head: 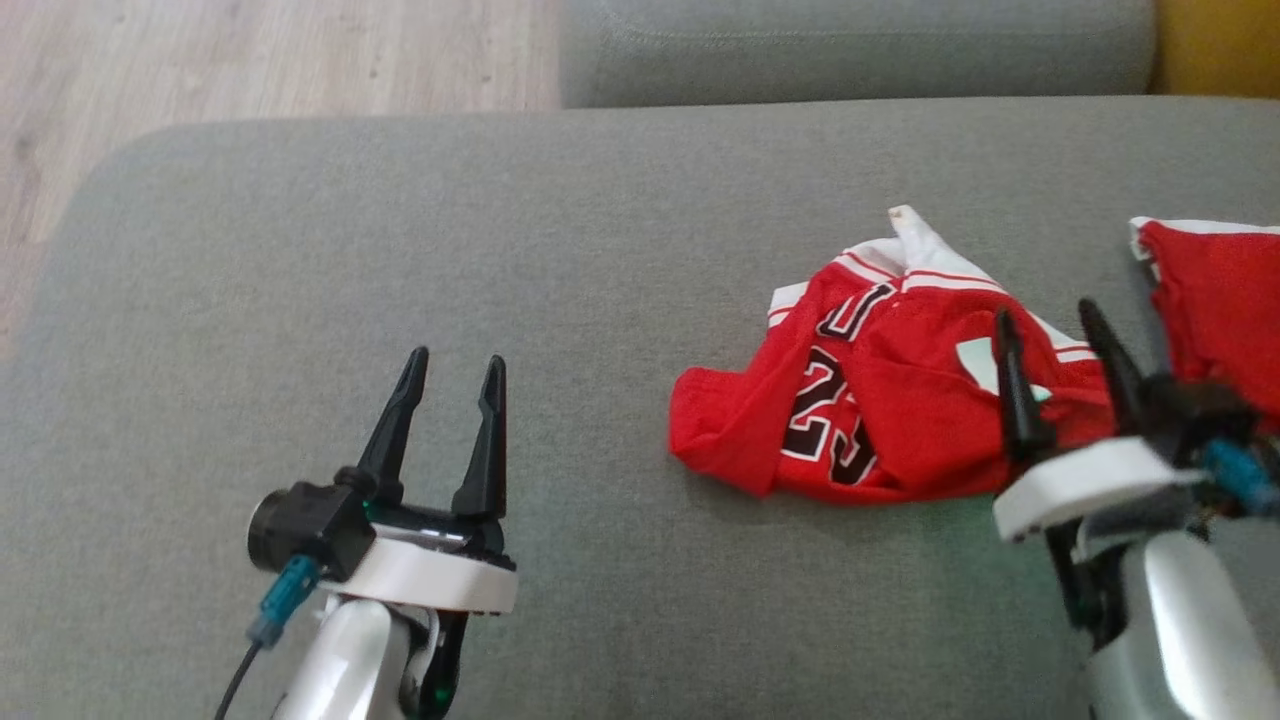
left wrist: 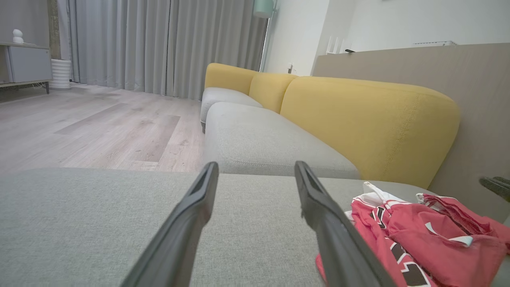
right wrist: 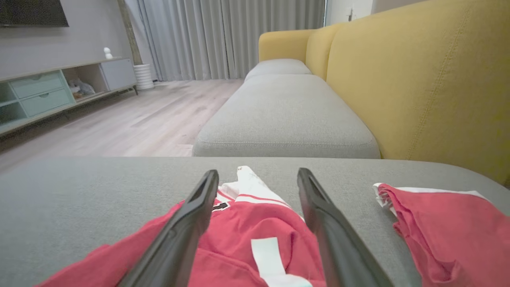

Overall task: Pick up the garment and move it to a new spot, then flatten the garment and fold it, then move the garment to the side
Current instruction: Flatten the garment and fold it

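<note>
Left gripper (head: 458, 358) sits low on the left, its two dark fingers pointing up and away with a clear gap between them. The silver left forearm (head: 335, 655) rises from the bottom edge. Over on the right, the right gripper (head: 1045, 312) sits further forward, fingers spread just as wide and leaning a touch to the left, with the right forearm (head: 1180, 630) coming in from the lower corner. Both wrist cameras show the same: fingers parted, tips well apart.

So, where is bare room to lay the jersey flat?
Free: the wide grey cushion left of the crumpled jersey, around the left gripper. Crowded: the right side, with the right gripper over the jersey and a second red garment beside it.
</note>
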Controlling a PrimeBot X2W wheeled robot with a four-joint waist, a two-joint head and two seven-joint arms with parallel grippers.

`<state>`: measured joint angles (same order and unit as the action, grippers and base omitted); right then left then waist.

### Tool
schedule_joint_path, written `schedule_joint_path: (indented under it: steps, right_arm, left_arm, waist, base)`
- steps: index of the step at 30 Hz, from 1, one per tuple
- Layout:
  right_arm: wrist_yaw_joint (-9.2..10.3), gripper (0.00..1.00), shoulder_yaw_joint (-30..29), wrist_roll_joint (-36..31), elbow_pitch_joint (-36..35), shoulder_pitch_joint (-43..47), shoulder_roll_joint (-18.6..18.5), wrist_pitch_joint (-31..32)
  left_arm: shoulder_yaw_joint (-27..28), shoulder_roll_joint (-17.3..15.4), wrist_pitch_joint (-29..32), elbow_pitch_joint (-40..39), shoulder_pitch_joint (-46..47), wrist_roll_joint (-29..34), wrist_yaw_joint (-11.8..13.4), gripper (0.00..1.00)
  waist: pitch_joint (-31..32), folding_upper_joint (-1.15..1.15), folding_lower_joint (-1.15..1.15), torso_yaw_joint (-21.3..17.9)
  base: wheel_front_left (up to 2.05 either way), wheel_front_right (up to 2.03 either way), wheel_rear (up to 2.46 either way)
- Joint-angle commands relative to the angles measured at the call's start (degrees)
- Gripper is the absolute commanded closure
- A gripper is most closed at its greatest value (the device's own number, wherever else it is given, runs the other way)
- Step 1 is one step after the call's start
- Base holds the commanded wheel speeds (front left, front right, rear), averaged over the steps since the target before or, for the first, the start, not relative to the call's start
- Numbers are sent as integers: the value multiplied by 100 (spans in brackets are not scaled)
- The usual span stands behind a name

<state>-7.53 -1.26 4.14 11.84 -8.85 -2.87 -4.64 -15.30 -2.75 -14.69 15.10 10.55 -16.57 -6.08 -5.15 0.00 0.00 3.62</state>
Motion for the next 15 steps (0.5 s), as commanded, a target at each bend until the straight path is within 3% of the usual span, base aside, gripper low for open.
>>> schedule_joint_path:
  steps: [1, 9, 15]
  right_arm:
    - [4, 0, 20, -85, -168, -475, -1, 247]
    - [4, 0, -735, -501, 881, -1393, -1, 1300]
    - [4, 0, -1191, -820, 1841, -1781, -1, 1679]
  left_arm:
    - [117, -13, -30, -172, 296, 24, -37, 0]
    - [73, -13, -30, -91, 441, 15, -58, 0]
    - [68, -13, -30, -89, 524, 6, -74, 0]
  waist:
    - [-114, 0, 0, 118]
    - [-430, 0, 0, 460]
    - [-569, 0, 0, 611]
  base:
    - [0, 0, 0]
    - [0, 0, 0]
    - [0, 0, 0]
